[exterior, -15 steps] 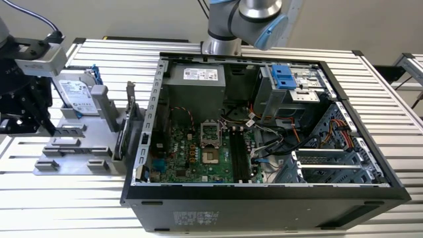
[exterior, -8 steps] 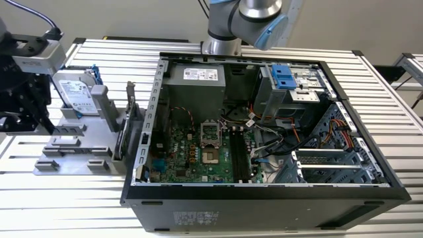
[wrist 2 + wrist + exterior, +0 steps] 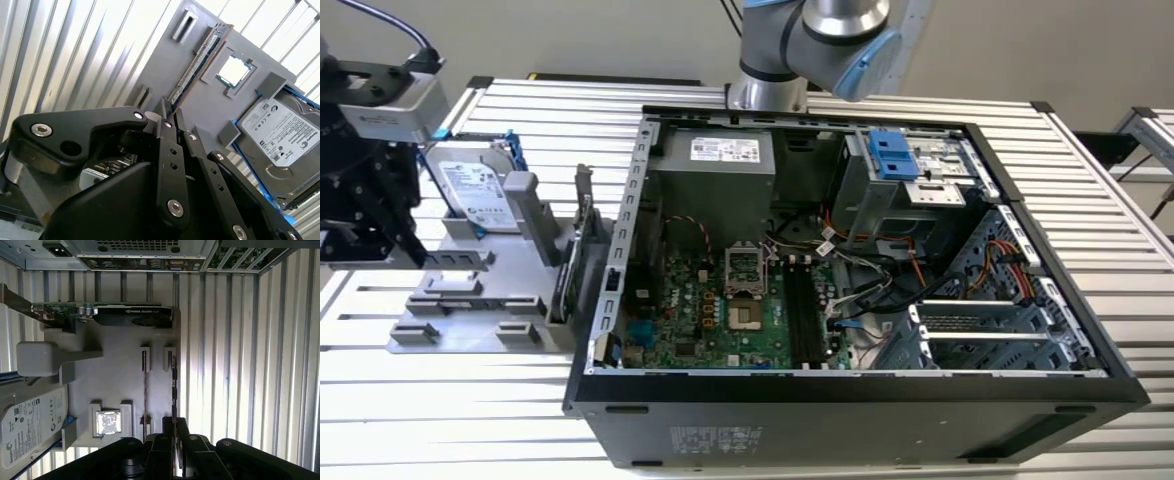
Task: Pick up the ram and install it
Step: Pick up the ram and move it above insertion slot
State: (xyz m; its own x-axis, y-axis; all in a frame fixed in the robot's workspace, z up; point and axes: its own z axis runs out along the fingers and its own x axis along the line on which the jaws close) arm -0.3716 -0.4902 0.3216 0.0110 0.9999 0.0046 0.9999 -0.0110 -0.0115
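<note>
Black gripper point(image 3: 171, 114) jaws stand narrow at the near end of the ram point(image 3: 197, 65). They pinch it. The ram is held in the air above the grey holder point(image 3: 162, 60), clear of the empty slots along the holder's side farthest from the hard drive point(image 3: 280, 135). Its long axis runs straight away from the gripper, toward the holder's end bearing the card point(image 3: 132, 315).
</note>
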